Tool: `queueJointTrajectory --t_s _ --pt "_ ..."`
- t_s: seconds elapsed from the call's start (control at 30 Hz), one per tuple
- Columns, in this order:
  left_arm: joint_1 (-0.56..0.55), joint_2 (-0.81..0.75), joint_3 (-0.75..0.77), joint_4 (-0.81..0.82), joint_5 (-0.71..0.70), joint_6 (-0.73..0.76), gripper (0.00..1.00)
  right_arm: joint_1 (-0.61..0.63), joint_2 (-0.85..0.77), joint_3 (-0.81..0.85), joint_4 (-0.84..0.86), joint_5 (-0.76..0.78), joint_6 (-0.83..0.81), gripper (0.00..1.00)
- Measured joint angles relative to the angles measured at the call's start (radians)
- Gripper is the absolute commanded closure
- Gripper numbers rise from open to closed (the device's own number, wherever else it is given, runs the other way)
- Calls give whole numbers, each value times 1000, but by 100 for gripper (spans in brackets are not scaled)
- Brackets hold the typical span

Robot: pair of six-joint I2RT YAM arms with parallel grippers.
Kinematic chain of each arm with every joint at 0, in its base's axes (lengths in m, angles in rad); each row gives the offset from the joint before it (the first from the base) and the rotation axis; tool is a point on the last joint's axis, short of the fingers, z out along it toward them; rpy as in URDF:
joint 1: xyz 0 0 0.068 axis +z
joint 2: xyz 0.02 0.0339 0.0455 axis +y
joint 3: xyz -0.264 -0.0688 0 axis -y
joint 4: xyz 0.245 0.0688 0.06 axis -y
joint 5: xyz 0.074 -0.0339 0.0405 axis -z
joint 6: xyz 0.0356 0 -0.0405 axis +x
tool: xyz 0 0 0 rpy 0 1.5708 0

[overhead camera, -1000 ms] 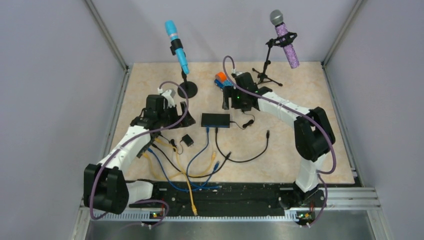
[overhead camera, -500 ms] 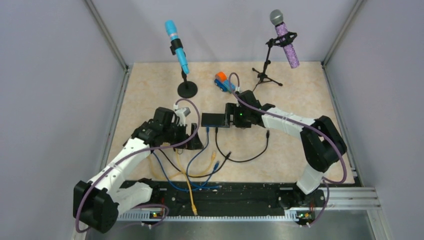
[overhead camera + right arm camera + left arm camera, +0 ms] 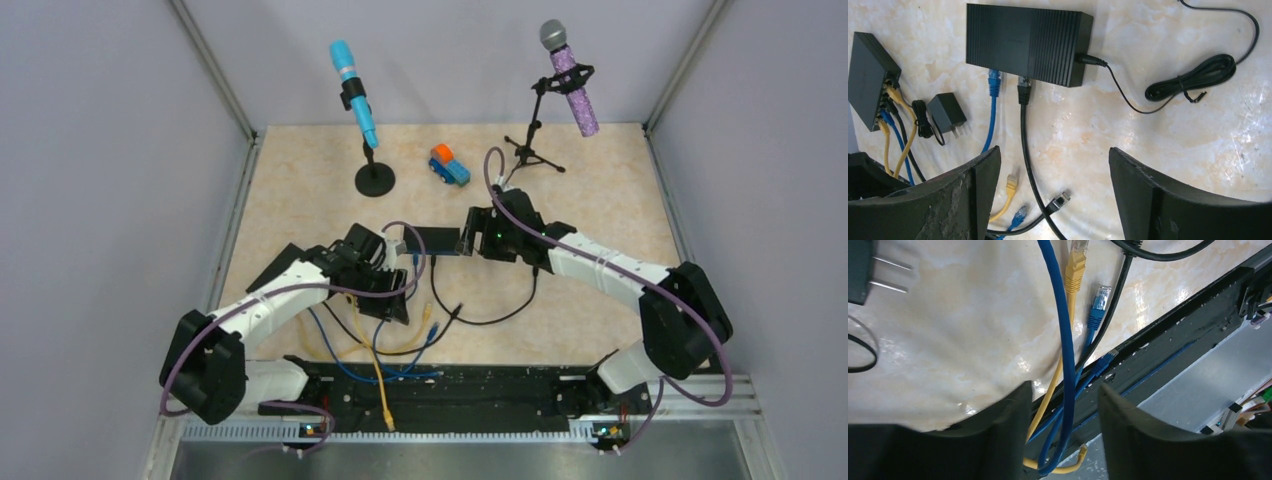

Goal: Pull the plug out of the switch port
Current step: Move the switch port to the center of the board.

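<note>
The black ribbed switch (image 3: 1023, 42) lies flat on the table, with a blue plug (image 3: 994, 82) and a black plug (image 3: 1023, 91) seated side by side in its near face. From above, the switch (image 3: 432, 240) sits mid-table. My right gripper (image 3: 1053, 195) hovers open just above and right of it, nothing between its fingers; seen from above, this gripper (image 3: 472, 232) is at the switch's right end. My left gripper (image 3: 1065, 405) stands narrowly open astride the blue cable (image 3: 1063, 340) and a yellow cable (image 3: 1048, 400), with its pads clear of them.
A smaller black switch (image 3: 870, 80) with yellow, blue and black cables lies left, beside a power adapter (image 3: 948, 112). Loose yellow (image 3: 1075, 262) and blue (image 3: 1096, 302) plugs lie near the front rail (image 3: 1173, 330). Two microphone stands (image 3: 375, 178) (image 3: 528, 150) and a toy car (image 3: 449, 165) stand behind.
The left arm swung right and forward over the cables and its jaws narrowed. The right arm came forward from the back to the switch's right end.
</note>
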Motion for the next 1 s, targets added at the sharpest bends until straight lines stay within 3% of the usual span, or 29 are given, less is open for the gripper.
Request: queueJointTrajectory --t_s 0.17,0.4,0.87,1.0 --pt "-40 62 15 8 1 -21 69 0 -25 -33 -6 24 12 21" --pt "-43 110 61 122 74 -109 71 0 -77 -55 -31 79 18 20" --pt "-57 160 128 356 230 -285 64 -30 -206 -100 -79 174 19 19" --pt "-58 165 129 420 252 -333 46 -34 -215 -111 -82 184 18 18"
